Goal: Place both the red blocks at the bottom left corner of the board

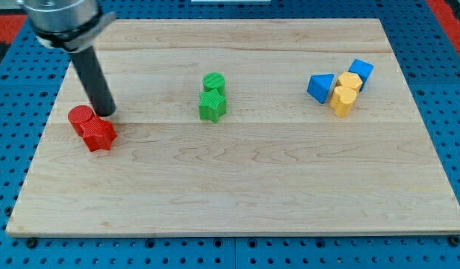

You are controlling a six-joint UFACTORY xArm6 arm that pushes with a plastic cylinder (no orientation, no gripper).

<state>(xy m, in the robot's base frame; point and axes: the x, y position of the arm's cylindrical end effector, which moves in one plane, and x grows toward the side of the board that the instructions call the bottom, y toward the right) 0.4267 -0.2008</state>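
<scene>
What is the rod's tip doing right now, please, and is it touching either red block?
My tip: holds nothing, sits just upper-right of the red cylinder, seemingly touching it; red star lies just below.

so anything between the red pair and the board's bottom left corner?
No. In the camera view, bare board runs from the red cylinder and red star to the bottom left corner. My tip sits just above-right of the pair.
</scene>
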